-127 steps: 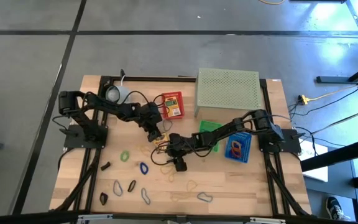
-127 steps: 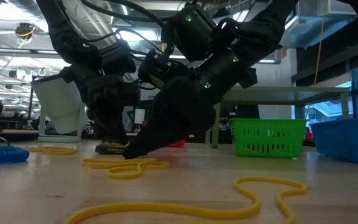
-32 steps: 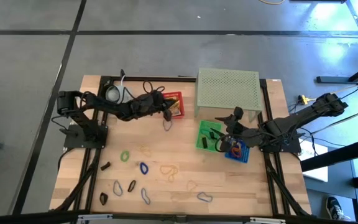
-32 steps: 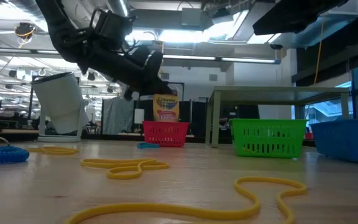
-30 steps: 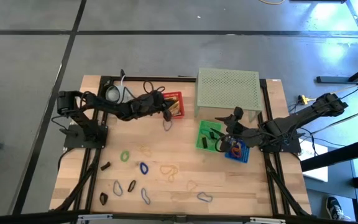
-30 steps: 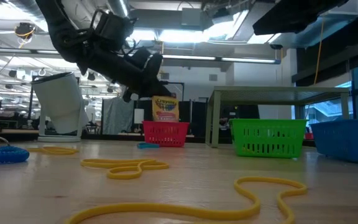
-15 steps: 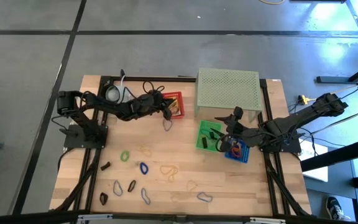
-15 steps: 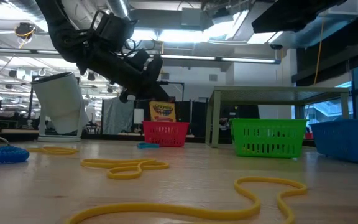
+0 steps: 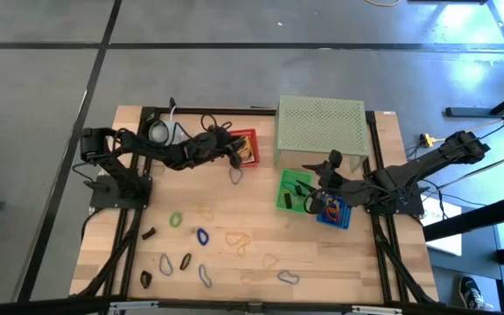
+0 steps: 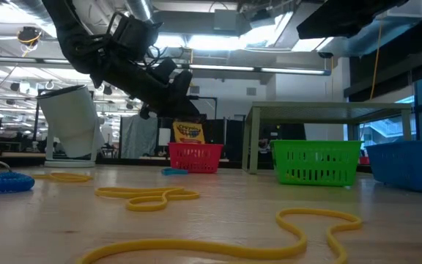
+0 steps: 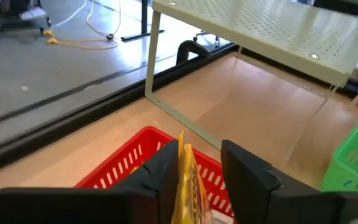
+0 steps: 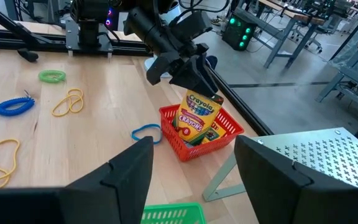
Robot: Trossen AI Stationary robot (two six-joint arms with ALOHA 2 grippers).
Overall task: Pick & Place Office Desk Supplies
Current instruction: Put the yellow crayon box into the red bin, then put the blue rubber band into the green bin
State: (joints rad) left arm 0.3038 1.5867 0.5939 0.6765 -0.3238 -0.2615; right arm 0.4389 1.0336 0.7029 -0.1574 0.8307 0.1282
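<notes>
My left gripper (image 9: 237,159) hangs over the red basket (image 9: 255,140) at the table's far side and is letting go of the small yellow printed box (image 12: 197,115). The box stands tilted in the basket (image 12: 225,132). In the low view the box (image 10: 187,132) shows just above the basket's rim (image 10: 194,149). My right gripper (image 9: 315,199) waits open above the green basket (image 9: 292,194) and the blue basket (image 9: 338,215). Coloured loops (image 9: 202,236) and dark clips (image 9: 149,234) lie flat on the near half of the table. My left gripper opens around the yellow box at its upper end (image 12: 201,95), slanting down from the table's left side. In the left wrist view the box's narrow edge (image 11: 185,168) lies against one finger (image 11: 163,174), with a gap to the other. The box leans, its lower end inside the red basket.
A pale green perforated stand (image 9: 320,127) sits right of the red basket, and a pale mug-like object (image 9: 158,131) stands at the far left. A blue loop (image 12: 145,132) lies beside the red basket. Yellow loops (image 10: 149,196) lie mid-table.
My left gripper has risen and moved over the red basket, carrying the yellow box. The box has been raised, its bottom end now behind the basket's rim in the low view. My right arm has risen and moved sideways.
</notes>
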